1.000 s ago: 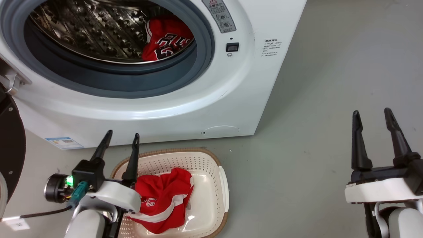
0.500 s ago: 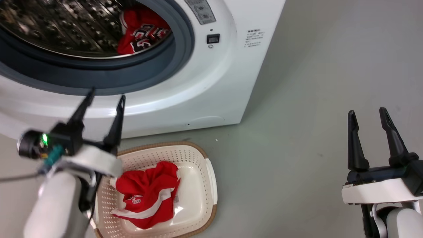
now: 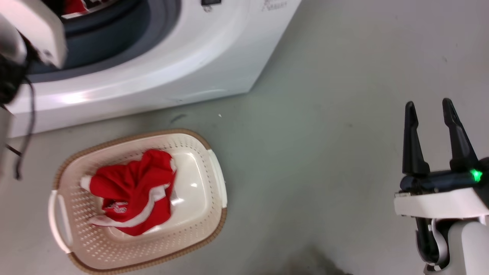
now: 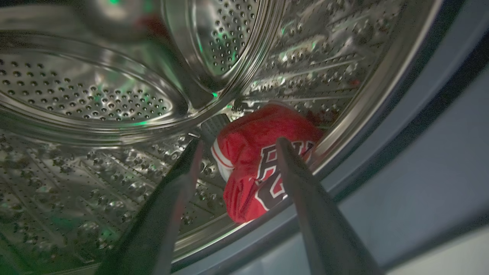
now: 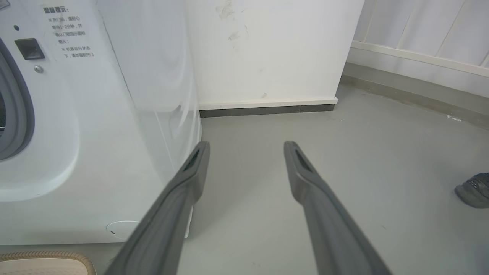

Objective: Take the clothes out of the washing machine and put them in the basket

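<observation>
Between the left gripper's point(image 4: 240, 143) wide-open, empty jaws, just past their tips, a red jersey point(image 4: 252, 133) lies in the washing machine's point(image 3: 172, 61) steel drum point(image 4: 95, 95). Well left of the right gripper's point(image 3: 428, 104) spread, empty jaws, another red garment point(image 3: 130, 187) sits crumpled in the basket point(image 3: 216, 172).

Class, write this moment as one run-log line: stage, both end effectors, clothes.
left end effector: open, aimed at jersey in washing machine | right end effector: open, over floor | basket: one red garment inside | grasp: not yet
</observation>
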Robot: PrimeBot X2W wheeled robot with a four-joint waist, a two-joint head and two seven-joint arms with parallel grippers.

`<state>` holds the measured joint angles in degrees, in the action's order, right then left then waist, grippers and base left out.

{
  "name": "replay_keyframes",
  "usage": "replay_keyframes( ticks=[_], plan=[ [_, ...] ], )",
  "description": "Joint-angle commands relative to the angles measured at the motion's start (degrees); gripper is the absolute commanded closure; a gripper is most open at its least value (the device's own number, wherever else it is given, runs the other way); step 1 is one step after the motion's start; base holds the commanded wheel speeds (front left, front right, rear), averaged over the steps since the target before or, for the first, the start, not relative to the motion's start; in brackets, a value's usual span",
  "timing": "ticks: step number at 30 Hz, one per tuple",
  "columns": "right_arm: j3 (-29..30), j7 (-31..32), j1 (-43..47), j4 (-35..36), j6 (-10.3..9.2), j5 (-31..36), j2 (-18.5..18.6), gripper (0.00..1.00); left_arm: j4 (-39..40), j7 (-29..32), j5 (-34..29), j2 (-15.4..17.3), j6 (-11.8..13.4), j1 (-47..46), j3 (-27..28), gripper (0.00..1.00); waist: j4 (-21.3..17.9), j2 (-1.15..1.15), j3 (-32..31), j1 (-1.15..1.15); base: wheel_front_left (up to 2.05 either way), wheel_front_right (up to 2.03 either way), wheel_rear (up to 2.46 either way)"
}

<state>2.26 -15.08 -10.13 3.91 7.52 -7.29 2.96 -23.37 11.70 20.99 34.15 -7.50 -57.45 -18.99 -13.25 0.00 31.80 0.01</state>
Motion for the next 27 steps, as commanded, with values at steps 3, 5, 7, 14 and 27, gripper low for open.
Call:
replay_keyframes(
  ticks=[3,5,7,14,27],
  plan=[
    [-1.14,-0.14,-2.04,0.82,-0.07,-1.29,-0.12,0.00,-4.81,5.45,2.96,3.39,0.14,-8.51,-2.80,0.00,-4.47,0.00,7.21,-0.01,0.00,0.00,0.00],
    [-1.72,-0.14,-2.47,0.97,-0.07,-2.16,-0.15,0.00,-7.79,8.92,4.79,4.76,0.14,-13.36,-3.59,0.00,-5.59,0.00,8.99,-0.01,0.00,0.00,0.00],
    [-2.68,-0.14,-3.24,1.16,-0.07,-2.84,-0.16,0.00,-10.20,12.07,5.48,6.38,0.14,-17.64,-4.53,0.00,-6.93,0.00,10.63,-0.01,0.00,0.00,0.00],
    [-5.05,-0.14,-3.59,1.75,-0.07,-4.97,-0.15,0.00,-16.30,22.95,9.92,8.27,0.14,-27.39,-8.53,0.00,-10.31,0.00,14.58,-0.01,0.00,0.00,0.00],
    [-6.66,-0.14,-3.87,2.05,-0.07,-6.76,-0.15,0.00,-22.97,30.67,12.29,9.47,0.06,-31.43,-14.97,0.00,-11.88,0.00,18.08,-0.01,0.00,0.00,0.00]
  ],
)
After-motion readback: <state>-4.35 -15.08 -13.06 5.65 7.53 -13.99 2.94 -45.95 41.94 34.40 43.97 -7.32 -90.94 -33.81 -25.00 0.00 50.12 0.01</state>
